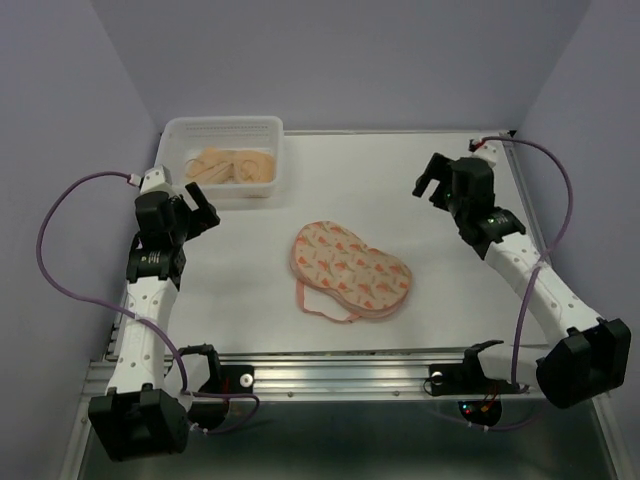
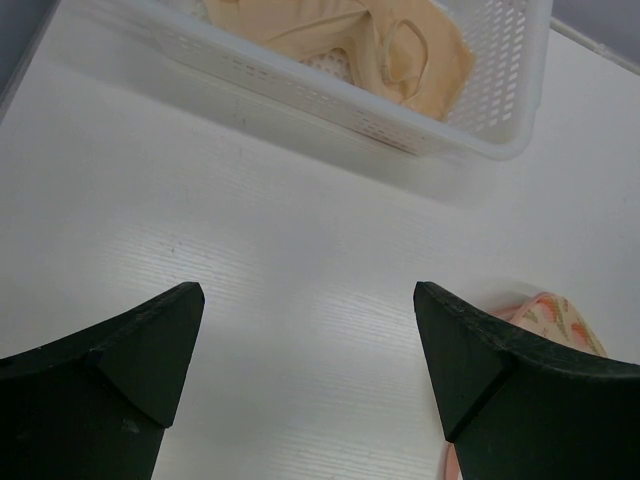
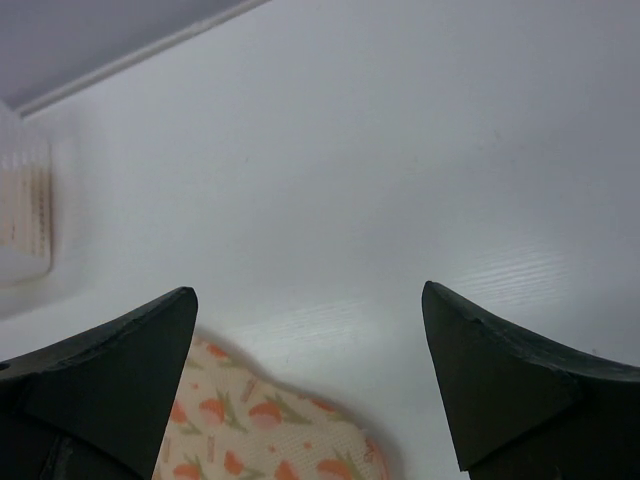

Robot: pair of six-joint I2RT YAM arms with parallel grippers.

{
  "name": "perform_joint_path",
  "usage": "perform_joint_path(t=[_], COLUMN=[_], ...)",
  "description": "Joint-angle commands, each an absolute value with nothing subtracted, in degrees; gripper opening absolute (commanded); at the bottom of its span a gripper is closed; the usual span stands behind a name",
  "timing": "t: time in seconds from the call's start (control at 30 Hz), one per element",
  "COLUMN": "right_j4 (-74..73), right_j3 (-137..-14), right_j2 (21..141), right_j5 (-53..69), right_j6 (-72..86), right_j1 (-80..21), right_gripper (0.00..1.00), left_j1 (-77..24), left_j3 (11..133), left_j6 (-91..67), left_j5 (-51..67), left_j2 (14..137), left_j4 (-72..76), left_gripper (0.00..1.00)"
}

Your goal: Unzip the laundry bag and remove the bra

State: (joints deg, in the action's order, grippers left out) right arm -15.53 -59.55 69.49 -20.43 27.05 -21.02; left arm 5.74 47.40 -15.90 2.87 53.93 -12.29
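Hanging with fingers apart and holding nothing, the left hand (image 1: pixel 205 208) and right hand (image 1: pixel 429 184) flank the bag (image 1: pixel 350 268) lying mid-table (image 1: pixel 450 310), the bra (image 1: pixel 232 166) in the basket (image 1: pixel 225 122), so I'd lift both 2 straight up, clear.

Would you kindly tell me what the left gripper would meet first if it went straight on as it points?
Probably the white perforated plastic basket; the left gripper tilts downward, though depth is unclear.
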Motion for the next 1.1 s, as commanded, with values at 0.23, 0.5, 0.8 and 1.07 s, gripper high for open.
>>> perform_joint_path(t=[0.23, 0.5, 0.8, 1.07], right_j4=[-21.7, -21.2, -22.7, -21.5], right_j3=[-66.5, -66.4, -67.8, -63.7], right_j2=[57.1, 39.8, 28.8, 21.6], right_j5=[-24.9, -25.5, -21.0, -25.1], right_j6=[25.1, 21.6, 13.9, 8.0], right_j1=[-5.6, -5.6, -12.4, -17.8], right_gripper=[1.0, 1.0, 1.0, 1.0], left_j1=[6.0, 6.0, 6.0, 5.9], left_j3=[58.0, 68.5, 75.0, 75.4], left_j6=[-18.9, -17.6, -14.6, -15.0], left_j5=[-1.8, -5.1, -12.7, -9.8], left_j2=[46.0, 37.2, 26.7, 22.8], left_j4=[-21.2, -30.1, -37.3, -38.2], left_gripper=[0.99, 0.99, 0.99, 0.99])
